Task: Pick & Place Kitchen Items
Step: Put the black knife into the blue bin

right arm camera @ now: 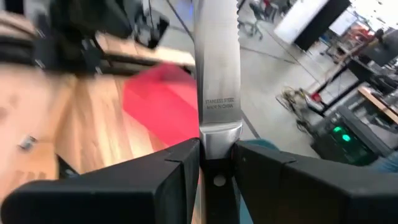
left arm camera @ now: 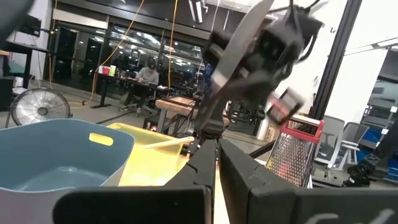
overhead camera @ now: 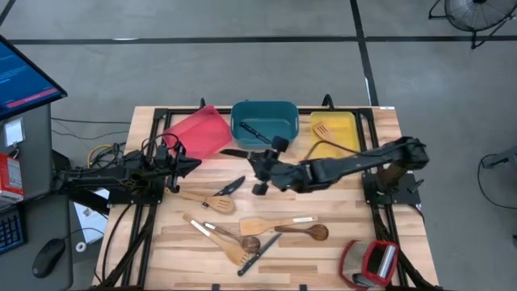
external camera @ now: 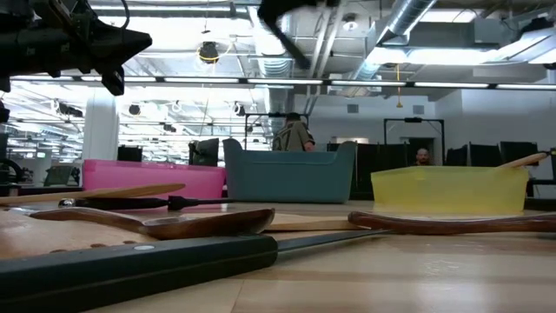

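My right gripper reaches in from the table's right and is shut on a black-handled knife. The knife's silver blade points toward the red tray. In the low view the blade shows high above the table. My left gripper hangs shut and empty at the left, its fingertips facing the knife. On the table lie a knife, a wooden spatula, another spatula, a wooden spoon and more utensils. My right gripper pinches the knife between its two fingers where the blade meets the handle. The fingers come level from the table's right and lie along the knife. The blade sticks out ahead of them. The knife is lifted clear of the table.
The teal tray holds a black knife. The yellow tray holds a wooden spatula. A red-and-silver grater lies at the near right corner. People show in the room beyond.
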Available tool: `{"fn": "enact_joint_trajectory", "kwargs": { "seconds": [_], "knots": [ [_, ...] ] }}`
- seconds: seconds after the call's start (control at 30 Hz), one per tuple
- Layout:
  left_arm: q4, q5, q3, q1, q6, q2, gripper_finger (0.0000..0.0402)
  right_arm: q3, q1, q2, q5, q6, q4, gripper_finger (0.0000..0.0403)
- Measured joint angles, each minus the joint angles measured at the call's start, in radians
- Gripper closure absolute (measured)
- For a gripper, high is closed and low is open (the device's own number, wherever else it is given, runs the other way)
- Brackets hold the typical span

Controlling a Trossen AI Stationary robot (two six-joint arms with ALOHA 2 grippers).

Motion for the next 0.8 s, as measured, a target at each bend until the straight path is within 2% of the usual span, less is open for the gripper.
{"fn": "enact_joint_trajectory", "kwargs": {
  "seconds": [0.13,0.27,0.5,0.7,0.8],
  "knots": [
    [0.006,0.000,0.000,0.000,0.000,0.000,0.0399,0.000,-0.044,0.072,0.000,-0.001,-0.007,0.0306],
    [0.008,0.000,0.000,0.000,0.000,0.000,0.0399,0.000,-0.087,0.098,0.001,-0.109,-0.015,0.0306],
    [0.008,0.000,0.000,0.000,0.000,0.000,0.0399,0.000,-0.196,0.013,0.025,-0.249,-0.012,0.0306],
    [0.012,0.000,0.000,0.000,0.000,0.000,0.0399,0.001,-0.340,-0.027,0.013,-0.130,-0.021,0.0306],
    [0.013,0.000,0.000,0.000,0.000,0.000,0.0399,0.001,-0.405,-0.019,-0.069,-0.056,-0.069,0.0306]
  ]
}}
